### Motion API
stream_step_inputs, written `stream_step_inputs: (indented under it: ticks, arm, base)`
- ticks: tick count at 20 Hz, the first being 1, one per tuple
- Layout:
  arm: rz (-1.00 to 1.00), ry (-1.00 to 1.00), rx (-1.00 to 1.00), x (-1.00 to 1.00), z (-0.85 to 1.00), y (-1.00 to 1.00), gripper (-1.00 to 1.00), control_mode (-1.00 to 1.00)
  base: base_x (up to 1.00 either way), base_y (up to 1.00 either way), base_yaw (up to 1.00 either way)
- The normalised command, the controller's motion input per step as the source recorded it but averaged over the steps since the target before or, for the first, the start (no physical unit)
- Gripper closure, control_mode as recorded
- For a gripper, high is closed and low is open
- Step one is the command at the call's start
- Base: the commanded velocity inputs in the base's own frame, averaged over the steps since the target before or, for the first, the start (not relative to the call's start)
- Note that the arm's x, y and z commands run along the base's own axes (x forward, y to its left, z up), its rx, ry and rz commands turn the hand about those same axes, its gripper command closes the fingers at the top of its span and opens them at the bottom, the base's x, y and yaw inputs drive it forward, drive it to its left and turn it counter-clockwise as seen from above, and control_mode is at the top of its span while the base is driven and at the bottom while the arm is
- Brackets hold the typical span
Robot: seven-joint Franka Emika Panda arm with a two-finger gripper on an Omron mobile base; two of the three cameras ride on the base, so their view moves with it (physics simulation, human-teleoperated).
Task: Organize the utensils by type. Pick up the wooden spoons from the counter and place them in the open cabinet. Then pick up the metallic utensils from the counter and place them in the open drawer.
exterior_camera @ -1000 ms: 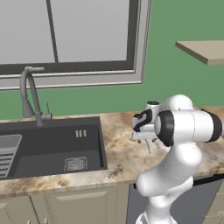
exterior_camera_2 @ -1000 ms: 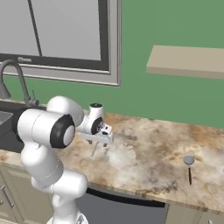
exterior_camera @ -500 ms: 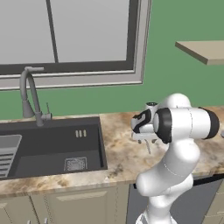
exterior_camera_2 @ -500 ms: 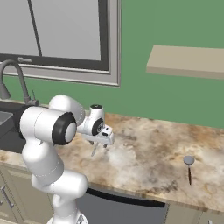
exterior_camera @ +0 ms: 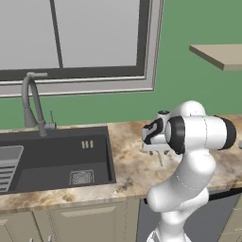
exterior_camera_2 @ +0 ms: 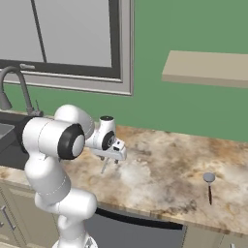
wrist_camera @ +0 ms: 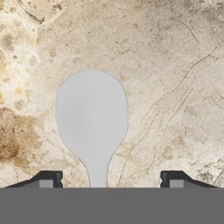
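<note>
1. Sink: set into the bench at the far left, with the tap behind it. It plays no part in this step.
2. Pincer: it hangs low over the bench, just right of the sink, pointing down. In the hand view the two fingertips stand wide apart, one on each side of the utensil's handle, neither touching it. Nothing is held.
3. Grey metal spoon: it lies flat on the bench directly below the pincer. The oval bowl points away from the hand; the narrow neck runs back between the fingertips. In the right base view the pincer sits over this same spot.
4. Handling, judged: the spoon looks rigid, light and smooth, so it may slip or swing if taken off-centre. Take hold on the neck or handle, across its narrow width, not on the broad bowl. Since it lies flat, the fingertips probably need to come almost down to the stone.
5. Black-handled utensil: round grey head, thin dark handle, lying on the bench well apart to the right.
6. Wall shelf: bare, above the right end.
</note>
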Motion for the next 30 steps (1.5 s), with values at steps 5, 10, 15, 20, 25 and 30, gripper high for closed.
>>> stream_step_inputs:
  ticks: [5,10,15,20,25,30]
  arm:
    - [0.00,0.00,0.00,-0.18,-0.26,0.00,1.00,-1.00]
    - [0.00,0.01,0.00,-0.23,0.00,0.00,1.00,-1.00]
    - [0.05,0.01,0.00,-0.19,0.08,0.00,1.00,-1.00]
    - [0.13,0.01,0.00,-0.11,0.49,0.02,1.00,-1.00]
    - [0.38,0.00,0.00,-0.31,0.68,0.06,1.00,-1.00]
    - [0.51,-0.01,-0.05,-0.32,0.45,0.16,1.00,-1.00]
  base:
    - [0.00,0.00,0.00]
    - [0.00,0.00,0.00]
    - [0.00,0.00,0.00]
    - [0.00,0.00,0.00]
    - [0.00,0.00,0.00]
    - [0.00,0.00,0.00]
